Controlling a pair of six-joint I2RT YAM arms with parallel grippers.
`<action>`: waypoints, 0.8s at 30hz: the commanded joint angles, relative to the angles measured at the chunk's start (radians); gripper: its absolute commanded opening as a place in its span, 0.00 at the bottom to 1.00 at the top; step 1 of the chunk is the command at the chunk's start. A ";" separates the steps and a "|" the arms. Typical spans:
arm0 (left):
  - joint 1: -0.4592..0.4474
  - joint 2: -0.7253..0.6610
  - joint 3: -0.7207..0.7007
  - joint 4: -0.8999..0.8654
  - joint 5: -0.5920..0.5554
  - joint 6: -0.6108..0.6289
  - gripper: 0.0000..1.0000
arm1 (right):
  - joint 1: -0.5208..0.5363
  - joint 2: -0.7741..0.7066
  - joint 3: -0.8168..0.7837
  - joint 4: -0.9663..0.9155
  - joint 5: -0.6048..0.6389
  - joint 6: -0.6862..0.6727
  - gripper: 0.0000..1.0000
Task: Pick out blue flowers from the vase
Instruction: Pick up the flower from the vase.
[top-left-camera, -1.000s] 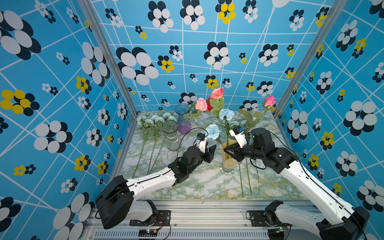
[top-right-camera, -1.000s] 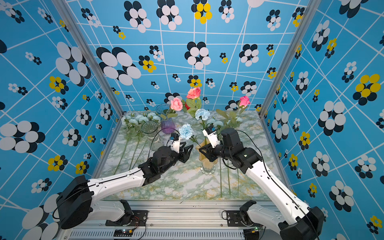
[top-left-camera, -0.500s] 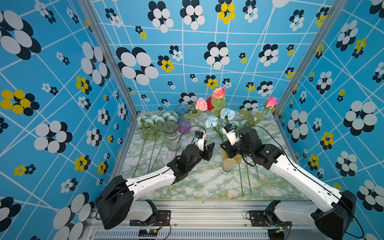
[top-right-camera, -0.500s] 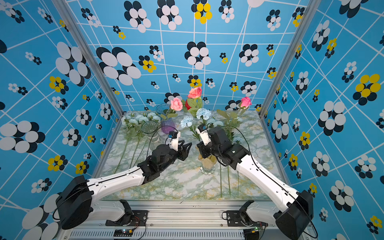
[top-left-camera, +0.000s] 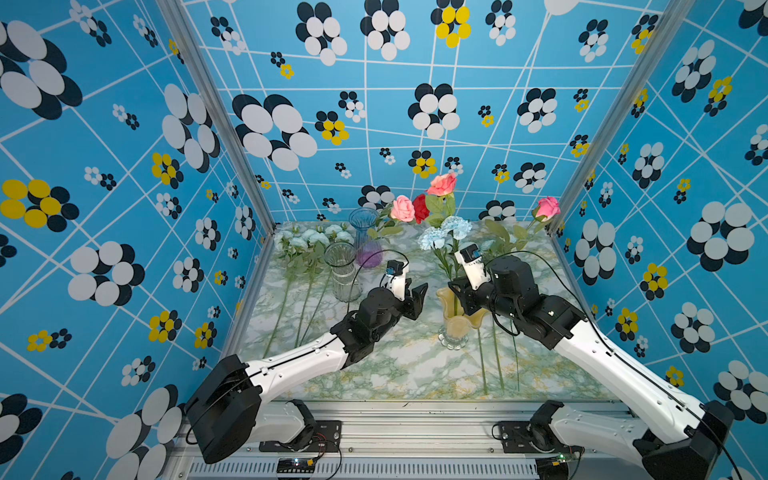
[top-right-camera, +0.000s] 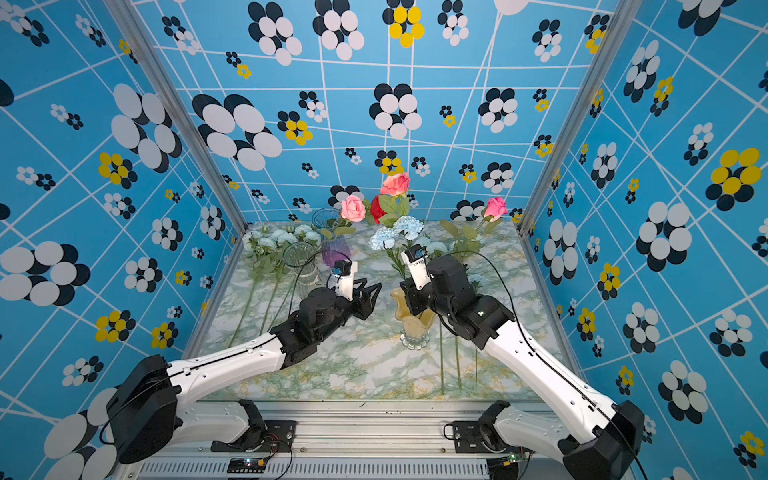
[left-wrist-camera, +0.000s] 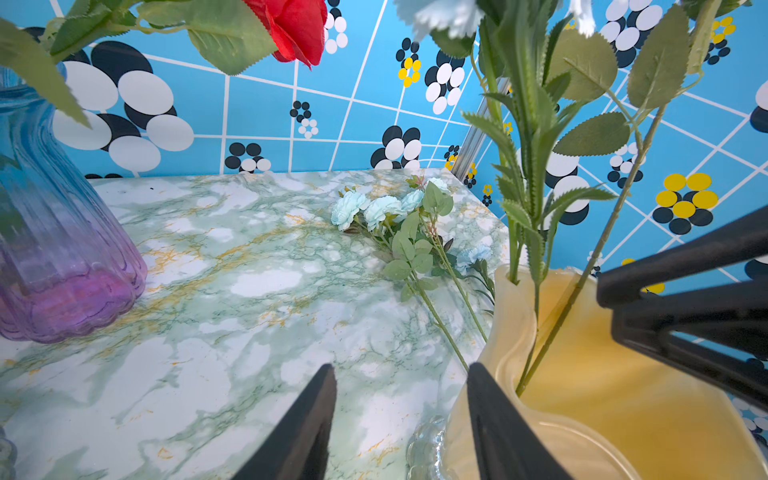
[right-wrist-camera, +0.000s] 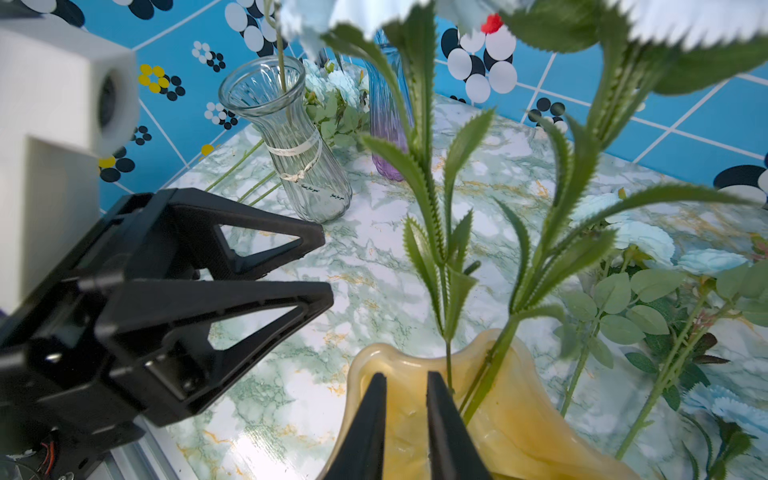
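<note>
Two pale, ruffled blue flowers (top-left-camera: 432, 240) on thin green leafy stems stand in the amber glass vase with a wavy rim (top-left-camera: 460, 324), near the middle of the green-veined marble tabletop (top-left-camera: 395, 370). In both top views their blooms lean toward the back wall, well above the rim.

The right gripper (right-wrist-camera: 405, 411) hangs over the vase's mouth. Its black fingers (right-wrist-camera: 365, 428) are nearly together, leaving only a slim gap. Amber glass shows through that gap and no stem is seen between them; one thin stem runs just beside the outer edge of a finger.

The left gripper (left-wrist-camera: 399, 415) sits just beside the amber vase, jaws parted wide and empty. In the left wrist view one finger overlaps the vase wall, but whether it touches cannot be told.

More blue flowers lie flat on the tabletop. One bunch (top-left-camera: 311, 240) lies at the far left, beside a clear ribbed glass vase (top-left-camera: 341, 270), stems pointing toward the front edge. Another bunch (left-wrist-camera: 376, 208) lies on the amber vase's far side, partly hidden by the right arm in the top views.

Behind the clear vase stands a blue-to-purple glass vase (top-left-camera: 365, 241), with pink roses (top-left-camera: 402, 208) and a red rose (top-left-camera: 420, 208) clustered just beside and above it.
</note>
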 joint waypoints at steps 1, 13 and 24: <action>0.010 -0.042 -0.042 -0.011 -0.009 0.020 0.54 | 0.005 -0.028 -0.029 0.020 0.016 -0.004 0.21; 0.037 -0.091 -0.124 0.013 -0.014 0.016 0.57 | -0.002 0.011 -0.060 0.054 0.055 -0.018 0.21; 0.038 -0.063 -0.112 0.019 0.021 0.015 0.60 | -0.032 0.048 -0.073 0.069 0.057 -0.018 0.20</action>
